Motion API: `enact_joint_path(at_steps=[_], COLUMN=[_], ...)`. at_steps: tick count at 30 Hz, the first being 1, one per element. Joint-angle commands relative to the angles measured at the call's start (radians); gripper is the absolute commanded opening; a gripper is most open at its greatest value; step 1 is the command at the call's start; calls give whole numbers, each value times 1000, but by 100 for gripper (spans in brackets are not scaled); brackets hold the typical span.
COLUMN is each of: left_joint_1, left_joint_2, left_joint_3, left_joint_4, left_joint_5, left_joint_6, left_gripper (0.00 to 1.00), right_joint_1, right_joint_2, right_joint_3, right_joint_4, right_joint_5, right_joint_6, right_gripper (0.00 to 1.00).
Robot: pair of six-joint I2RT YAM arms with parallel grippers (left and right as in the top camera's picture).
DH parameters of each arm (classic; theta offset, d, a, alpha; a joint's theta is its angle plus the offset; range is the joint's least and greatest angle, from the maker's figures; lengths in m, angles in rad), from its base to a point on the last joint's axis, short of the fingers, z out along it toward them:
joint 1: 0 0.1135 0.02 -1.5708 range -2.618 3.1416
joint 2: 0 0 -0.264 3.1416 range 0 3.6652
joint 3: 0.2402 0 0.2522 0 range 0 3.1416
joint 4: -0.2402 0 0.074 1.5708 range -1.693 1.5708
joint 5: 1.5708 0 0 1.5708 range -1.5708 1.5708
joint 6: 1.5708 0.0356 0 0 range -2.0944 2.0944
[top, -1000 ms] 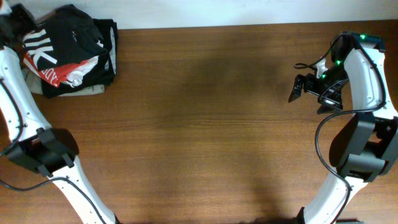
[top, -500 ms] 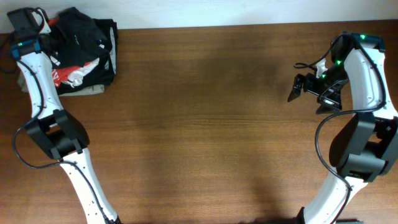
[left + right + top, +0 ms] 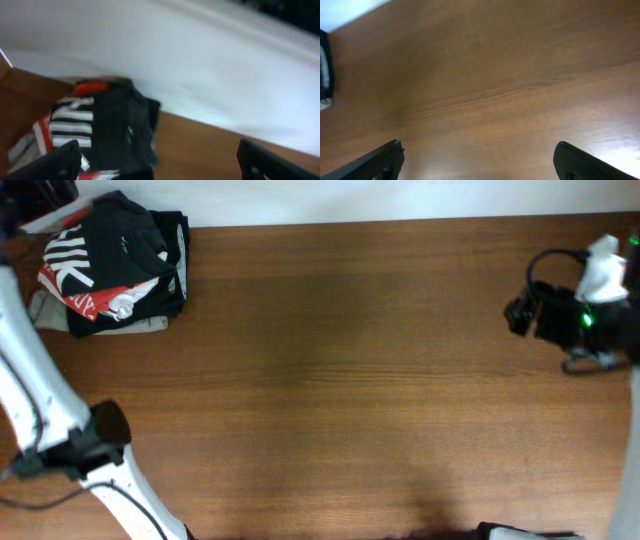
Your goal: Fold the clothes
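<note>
The clothes [image 3: 125, 235], a dark folded shirt with big white lettering [image 3: 65, 260], lie on top of a stack at the table's far left corner. The blurred left wrist view shows the same stack [image 3: 120, 130]. My left gripper [image 3: 160, 167] hovers high above it, open; the stack's near edge shows between its fingers, which grip nothing. Overhead, that gripper [image 3: 40, 195] is only a dark shape at the top left corner. My right gripper [image 3: 520, 315] hangs open over bare wood at the far right, with only table between its fingers [image 3: 380, 162].
Under the dark shirt lie a red shirt with white letters [image 3: 90, 300] and a pale garment [image 3: 45, 310]. The wooden table [image 3: 330, 380] ends at a white surface [image 3: 200, 60] just behind the stack. My left arm's base [image 3: 95, 440] stands at the near left.
My left gripper has opened wide high above the stack and its arm has swung. The right arm has drawn back toward the table's right edge, still open.
</note>
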Motion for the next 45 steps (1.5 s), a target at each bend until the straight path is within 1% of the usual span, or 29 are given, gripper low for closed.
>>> enact_joint_path(at_steps=[1, 3, 5, 9, 12, 15, 21, 23, 26, 29, 32, 34, 39, 44, 45], left_joint_1=[0, 0, 0, 0, 0, 0, 0, 0, 0, 0, 0, 0, 0, 0, 0], left_joint_2=[-46, -47, -45, -45, -45, -45, -45, -45, -45, -45, -45, -45, -45, -45, -45], left_joint_3=[-3, -3, -4, -4, -4, -4, -4, -4, -4, -4, -4, -4, -4, -4, -4], left_joint_4=[-129, -182, -259, -306, -311, -311, -311, -311, -311, -311, -311, -311, -311, -311, -311], left_joint_5=[60, 60, 60, 56, 56, 56, 56, 56, 56, 56, 56, 56, 56, 56, 56], left_joint_6=[5, 5, 5, 5, 5, 5, 5, 5, 5, 5, 5, 5, 5, 5, 5], left_gripper=[99, 99, 99, 99, 99, 99, 99, 99, 99, 99, 99, 99, 99, 99, 99], right_joint_1=[6, 6, 6, 6, 6, 6, 7, 62, 192, 251, 289, 295, 299, 330, 334], right_joint_2=[-123, -199, -311, -464, -518, -553, -555, -555, -567, -592, -659, -724, -946, -1179, -1204], right_joint_3=[-2, -11, -50, -120, -122, -122, -122, -122, -122, -123, -183, -288, -703, -1188, -1248], right_joint_4=[-47, -75, -104, -140, -205, -203, -204, -204, -202, -183, -60, 37, 331, 756, 824], right_joint_5=[40, 40, 40, 65, 61, 62, 61, 62, 71, 103, 134, 149, 149, 148, 148], right_joint_6=[7, 7, 5, 5, 5, 5, 5, 5, 4, 5, 4, 4, 4, 5, 5], right_gripper=[99, 99, 99, 99, 99, 99, 99, 99, 99, 99, 99, 99, 99, 99, 99])
